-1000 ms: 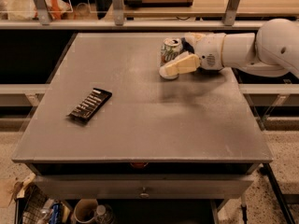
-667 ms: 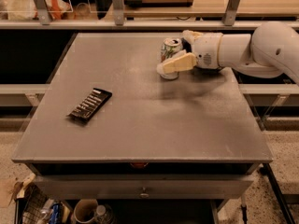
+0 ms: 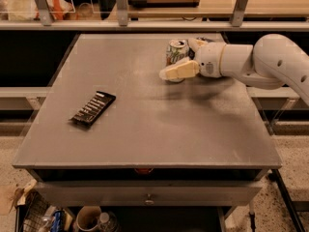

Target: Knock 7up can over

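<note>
The 7up can (image 3: 176, 51), white and green with a silver top, stands at the far middle of the grey table (image 3: 145, 129). My gripper (image 3: 176, 58) reaches in from the right on a white arm (image 3: 270, 62). It is open, with the can between its fingers. The near cream finger (image 3: 178, 70) lies across the can's lower front, just above its base. The far finger (image 3: 195, 43) is just behind the can to the right. I cannot tell whether the fingers touch the can.
A flat black rectangular bar (image 3: 92, 108) lies on the left part of the table. A rail with metal posts (image 3: 120, 8) runs behind the table's far edge. Under the table are a drawer (image 3: 149, 195) and a basket of items (image 3: 43, 216).
My gripper has edged slightly to the left, its near finger sliding further across the front of the can. The can and the black bar stay where they were.
</note>
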`<move>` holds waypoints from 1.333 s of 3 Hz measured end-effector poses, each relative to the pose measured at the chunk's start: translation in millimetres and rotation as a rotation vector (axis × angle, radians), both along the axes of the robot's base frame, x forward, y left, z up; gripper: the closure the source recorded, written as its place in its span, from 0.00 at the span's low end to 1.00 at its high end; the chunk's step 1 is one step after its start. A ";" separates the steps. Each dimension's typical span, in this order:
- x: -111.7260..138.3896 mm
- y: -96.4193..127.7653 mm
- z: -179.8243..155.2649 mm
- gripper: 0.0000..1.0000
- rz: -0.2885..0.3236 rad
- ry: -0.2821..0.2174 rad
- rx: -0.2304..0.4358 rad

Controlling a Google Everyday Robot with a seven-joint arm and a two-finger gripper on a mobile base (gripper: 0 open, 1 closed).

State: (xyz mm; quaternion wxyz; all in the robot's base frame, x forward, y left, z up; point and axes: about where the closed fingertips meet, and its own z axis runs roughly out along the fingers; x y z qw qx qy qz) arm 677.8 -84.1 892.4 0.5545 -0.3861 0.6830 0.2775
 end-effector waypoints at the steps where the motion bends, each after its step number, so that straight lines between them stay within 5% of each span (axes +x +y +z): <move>1: 2.7 -3.0 -11.5 0.18 -0.019 0.014 0.013; 3: 3.9 -1.0 -16.3 0.64 -0.013 0.000 0.031; 4: 2.3 2.9 -1.9 0.87 0.031 -0.034 -0.017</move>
